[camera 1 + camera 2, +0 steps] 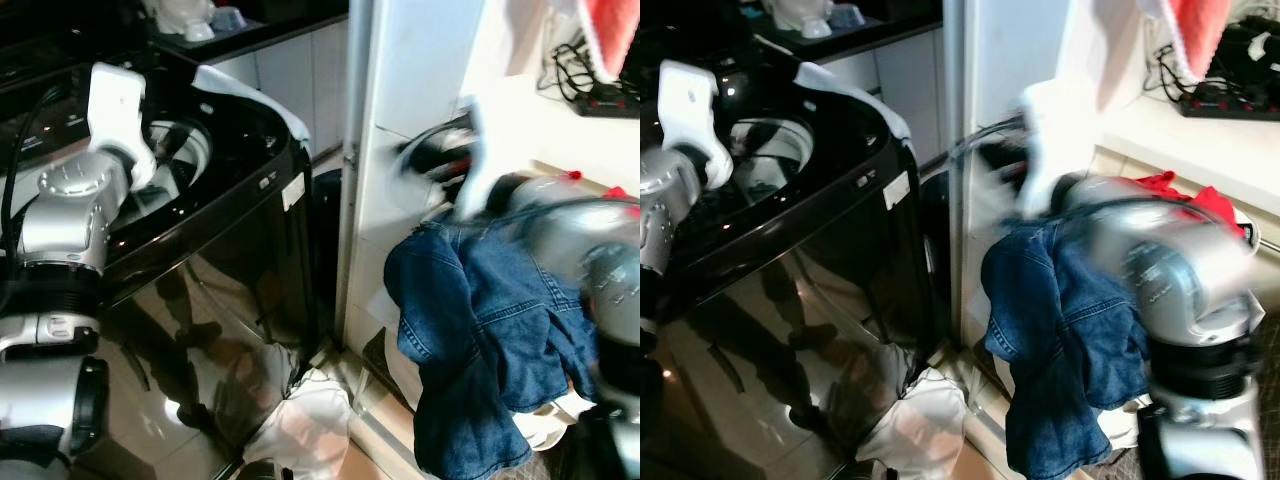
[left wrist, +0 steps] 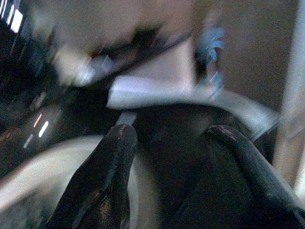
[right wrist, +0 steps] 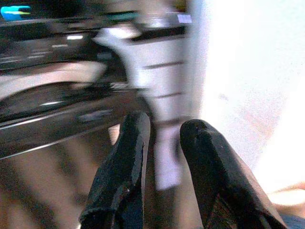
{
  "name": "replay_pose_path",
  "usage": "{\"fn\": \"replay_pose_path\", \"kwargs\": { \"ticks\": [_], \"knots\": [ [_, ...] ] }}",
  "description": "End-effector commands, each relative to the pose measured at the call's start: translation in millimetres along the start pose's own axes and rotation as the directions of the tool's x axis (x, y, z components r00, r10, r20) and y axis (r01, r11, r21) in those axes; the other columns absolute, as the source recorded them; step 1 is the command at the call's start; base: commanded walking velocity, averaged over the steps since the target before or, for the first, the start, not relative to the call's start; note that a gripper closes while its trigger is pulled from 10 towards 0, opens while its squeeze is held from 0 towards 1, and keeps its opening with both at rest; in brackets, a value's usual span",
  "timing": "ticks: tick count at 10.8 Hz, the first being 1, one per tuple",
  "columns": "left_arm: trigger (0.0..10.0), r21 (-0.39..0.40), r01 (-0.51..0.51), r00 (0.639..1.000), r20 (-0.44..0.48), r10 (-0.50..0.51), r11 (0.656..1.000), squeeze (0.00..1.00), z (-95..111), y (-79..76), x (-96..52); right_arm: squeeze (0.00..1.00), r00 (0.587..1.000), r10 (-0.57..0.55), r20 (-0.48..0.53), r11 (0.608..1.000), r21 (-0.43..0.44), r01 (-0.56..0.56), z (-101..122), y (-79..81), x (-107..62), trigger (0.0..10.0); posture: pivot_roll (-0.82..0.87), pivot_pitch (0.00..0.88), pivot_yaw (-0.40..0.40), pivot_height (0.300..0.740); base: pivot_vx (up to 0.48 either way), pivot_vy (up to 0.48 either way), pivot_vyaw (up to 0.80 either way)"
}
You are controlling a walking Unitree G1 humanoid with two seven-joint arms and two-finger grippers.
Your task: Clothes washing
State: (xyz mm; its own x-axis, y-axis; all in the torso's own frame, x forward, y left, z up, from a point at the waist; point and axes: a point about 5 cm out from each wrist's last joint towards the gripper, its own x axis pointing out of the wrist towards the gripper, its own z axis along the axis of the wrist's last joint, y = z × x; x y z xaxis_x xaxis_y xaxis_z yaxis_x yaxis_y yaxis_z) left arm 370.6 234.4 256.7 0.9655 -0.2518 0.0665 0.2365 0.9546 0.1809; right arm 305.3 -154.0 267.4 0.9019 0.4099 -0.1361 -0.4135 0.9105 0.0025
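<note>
So the denim garment [image 1: 480, 340] was hanging long-ways, top to bottom, draped over the laundry pile well off to the right of the washing machine [image 1: 200, 260], with its lower end dangling toward the floor next to a white cloth [image 1: 305, 420] lying at the machine's front foot. The open drum [image 1: 175, 150] sat up and to the left of the jeans, across the gap where the white door frame [image 1: 355, 150] stands, so my read is any move to load the denim had to carry it leftward and up over the machine's right top edge. The right gripper [image 3: 164, 157] was the nearer one by a mile, pointed at the machine's side, its fingers a narrow gap apart with nothing between them. The cloth looked draped on the pile, not pinched. The left gripper [image 2: 169, 162] was already over the machine's top by the drum rim, fingers spread wide and empty. Everything on the right side was motion-blurred, so exactly how the denim was lying beneath the arm I couldn't tell. Red laundry [image 1: 1185, 195] sat on the pile behind.
</note>
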Motion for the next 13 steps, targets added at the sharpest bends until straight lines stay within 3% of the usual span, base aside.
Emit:
{"fn": "replay_pose_path", "kwargs": {
  "ticks": [1,2,3,4,6,7,8,9,10,11,12,13],
  "knots": [
    [10.0,0.002,0.201,0.974,0.104,-0.2,0.98,0.0,8,-33.4,-3.4,1.0,0.981,-0.187,-0.058,0.982,-0.031,0.186,-13,-31.8,-4.4,10.0,0.01,0.0,0.067,0.74,0.0,0.0,0.0],
    [10.0,-0.01,0.256,0.961,0.11,-0.254,0.967,0.0,6,-44.1,-5.0,1.0,0.968,-0.239,-0.074,0.971,-0.047,0.236,-17,-41.5,-6.5,10.0,0.01,0.0,0.067,0.74,0.0,0.0,0.0],
    [10.0,0.013,0.375,0.921,0.106,-0.374,0.927,0.0,-3,-70.6,-9.2,1.0,0.929,-0.357,-0.093,0.934,-0.043,0.355,-27,-68.5,-13.2,10.0,-0.01,0.0,0.079,0.74,0.0,0.0,0.0],
    [10.0,-0.011,0.438,0.893,0.124,-0.433,0.899,0.0,-8,-89.8,-11.8,1.0,0.886,-0.452,-0.1,0.892,-0.037,0.451,-35,-90.8,-18.9,10.0,-0.03,0.0,0.094,0.74,0.0,0.0,0.0],
    [10.0,-0.085,0.506,0.855,0.177,-0.487,0.858,0.0,-11,-113.7,-13.8,1.0,0.826,-0.549,-0.128,0.835,-0.028,0.55,-49,-117.9,-24.8,10.0,-0.03,0.0,0.102,0.74,0.0,0.0,0.0],
    [10.0,-0.108,0.565,0.821,0.179,-0.543,0.818,0.0,-16,-129.2,-16.9,1.0,0.806,-0.572,-0.15,0.811,0.042,0.584,-61,-135.1,-27.2,10.0,-0.03,0.0,0.102,0.74,0.0,0.0,0.0],
    [10.0,-0.124,0.61,0.789,0.186,-0.585,0.783,0.0,-16,-135.7,-20.1,1.0,0.809,-0.565,-0.162,0.807,0.1,0.583,-71,-144.3,-23.1,10.0,-0.04,0.0,0.111,0.74,0.0,0.0,0.0],
    [10.0,-0.116,0.648,0.759,0.186,-0.624,0.753,0.0,-17,-141.0,-24.3,1.0,0.807,-0.562,-0.181,0.805,0.105,0.584,-81,-151.0,-17.2,10.0,-0.04,0.0,0.107,0.74,0.0,0.0,0.0],
    [10.0,-0.113,0.675,0.736,0.174,-0.654,0.729,0.0,-19,-144.2,-28.0,1.0,0.829,-0.526,-0.187,0.825,0.124,0.551,-86,-150.4,-9.6,10.0,-0.04,0.0,0.106,0.74,0.0,0.0,0.0],
    [10.0,-0.114,0.709,0.705,0.153,-0.693,0.696,0.0,-21,-147.4,-33.5,0.93,0.817,-0.524,-0.24,0.83,0.071,0.553,-95,-153.2,-3.8,10.0,-0.03,0.0,0.101,0.74,0.0,0.0,0.0],
    [10.0,-0.116,0.747,0.665,0.136,-0.734,0.655,0.0,-23,-151.4,-39.6,0.0,0.811,-0.504,-0.296,0.842,0.039,0.537,-104,-153.3,-0.9,10.0,-0.02,0.0,0.091,0.74,0.0,0.0,0.0],
    [10.0,-0.114,0.772,0.635,0.122,-0.763,0.625,0.0,-24,-154.3,-45.3,0.0,0.806,-0.473,-0.356,0.854,0.038,0.518,-112,-151.8,0.3,10.0,-0.01,0.0,0.085,0.74,0.0,0.0,0.0]
  ]
}}
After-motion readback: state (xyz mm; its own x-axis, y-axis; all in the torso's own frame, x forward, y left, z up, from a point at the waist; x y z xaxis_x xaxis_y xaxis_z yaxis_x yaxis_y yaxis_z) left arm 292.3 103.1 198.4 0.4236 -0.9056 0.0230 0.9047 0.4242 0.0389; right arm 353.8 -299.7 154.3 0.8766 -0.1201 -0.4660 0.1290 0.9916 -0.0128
